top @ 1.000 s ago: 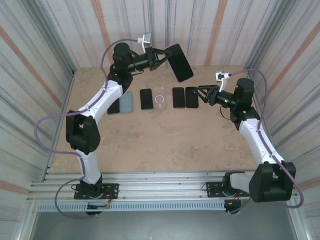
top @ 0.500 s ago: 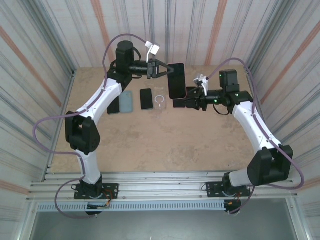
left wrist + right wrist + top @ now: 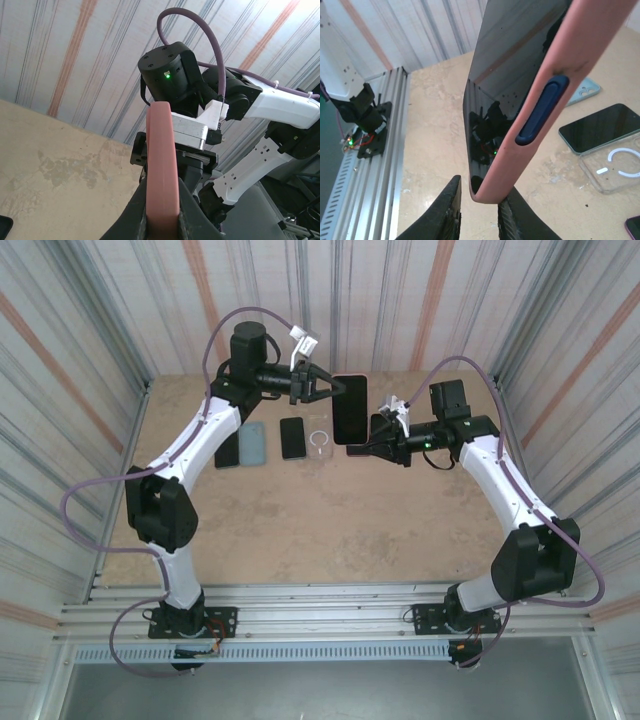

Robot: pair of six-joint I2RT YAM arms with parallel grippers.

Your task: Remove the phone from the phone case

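The left hand (image 3: 325,389) is clamped on the upper end of a pink phone case (image 3: 585,40) and holds it upright in the air, well above the worktop (image 3: 300,510) with its row of spare phones and a clear case (image 3: 319,443). The phone (image 3: 515,55) sits fully seated in the pink case, dark screen flush with the rim, so the removal itself is not yet done. The right hand (image 3: 481,202) straddles the case's bottom corner, fingers narrowly apart, a sliver of gap showing on the screen side; prying the phone free remains.
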